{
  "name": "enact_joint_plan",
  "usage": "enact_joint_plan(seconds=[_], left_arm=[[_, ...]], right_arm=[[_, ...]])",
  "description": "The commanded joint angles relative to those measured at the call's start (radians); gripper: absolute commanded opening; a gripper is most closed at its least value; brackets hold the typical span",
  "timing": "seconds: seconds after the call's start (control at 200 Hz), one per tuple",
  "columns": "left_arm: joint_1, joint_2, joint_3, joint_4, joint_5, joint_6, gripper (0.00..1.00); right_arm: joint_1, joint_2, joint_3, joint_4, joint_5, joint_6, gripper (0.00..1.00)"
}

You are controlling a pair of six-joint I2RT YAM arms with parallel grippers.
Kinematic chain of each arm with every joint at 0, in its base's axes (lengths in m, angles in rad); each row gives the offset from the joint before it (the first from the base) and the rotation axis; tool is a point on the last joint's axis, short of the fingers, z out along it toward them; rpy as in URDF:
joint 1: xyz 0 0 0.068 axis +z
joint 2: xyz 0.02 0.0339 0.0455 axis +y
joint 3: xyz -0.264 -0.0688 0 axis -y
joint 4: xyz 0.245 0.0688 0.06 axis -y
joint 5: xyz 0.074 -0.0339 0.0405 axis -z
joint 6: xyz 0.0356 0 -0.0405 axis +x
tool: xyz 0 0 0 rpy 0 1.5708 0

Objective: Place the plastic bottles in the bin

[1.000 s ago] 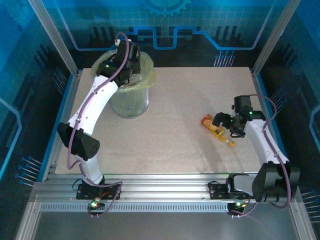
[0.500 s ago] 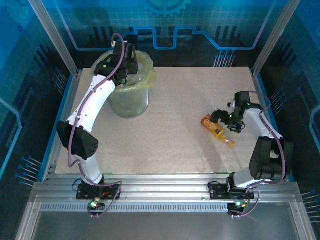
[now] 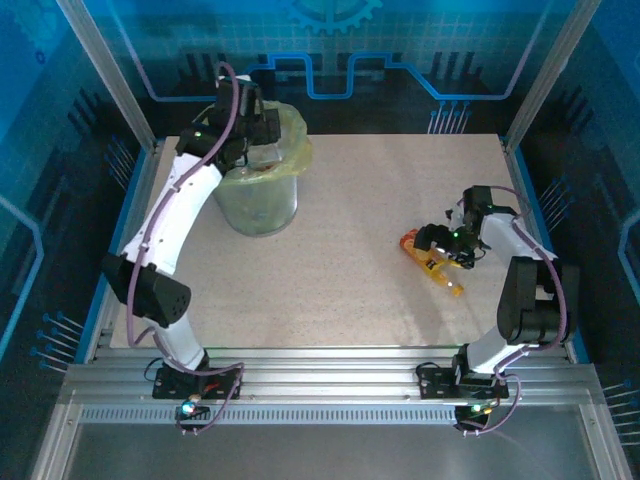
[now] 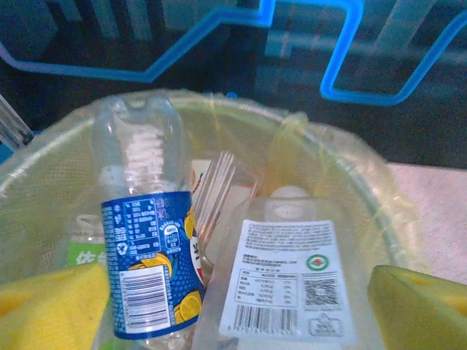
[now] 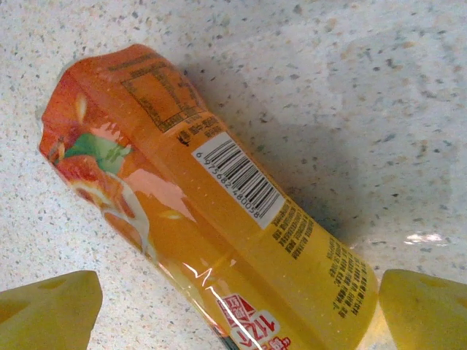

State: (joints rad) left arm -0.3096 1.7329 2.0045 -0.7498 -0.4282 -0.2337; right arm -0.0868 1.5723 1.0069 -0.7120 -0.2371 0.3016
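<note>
- One orange bottle (image 5: 219, 211) lies on its side on the speckled table (image 5: 365, 87), fruit-print label and barcode facing up.
- My right gripper (image 5: 233, 313) is spread wide, with a yellow fingertip on either side of it.
- The bin (image 4: 343, 157), lined with a yellow-green bag, stands at the table's far left.
- Inside it I count at least three clear bottles: a blue-labelled bottle (image 4: 146, 255), a white-labelled bottle (image 4: 288, 277) and a green-labelled bottle.
- My left gripper (image 4: 233, 306) hangs over the bin, fingers wide, holding nothing.
</note>
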Motion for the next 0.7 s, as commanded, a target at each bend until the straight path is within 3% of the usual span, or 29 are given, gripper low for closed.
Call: enact_joint_plan(seconds=[0.0, 0.27, 0.515, 0.695], left_arm=[[0.007, -0.114, -0.033, 0.069, 0.042, 0.000, 0.97], [0.007, -0.283, -0.185, 0.148, 0.047, -0.022, 0.99], [0.013, -0.377, -0.274, 0.161, -0.005, -0.029, 0.99], [0.098, -0.413, -0.325, 0.144, -0.006, -0.069, 0.99]], right_arm=[[0.038, 0.001, -0.018, -0.010, -0.019, -0.003, 0.98], [0.136, 0.016, -0.009, -0.030, 0.052, 0.018, 0.97], [0.221, 0.120, 0.067, -0.056, 0.178, -0.003, 0.93], [0.266, 0.213, 0.152, -0.072, 0.246, -0.020, 0.94]])
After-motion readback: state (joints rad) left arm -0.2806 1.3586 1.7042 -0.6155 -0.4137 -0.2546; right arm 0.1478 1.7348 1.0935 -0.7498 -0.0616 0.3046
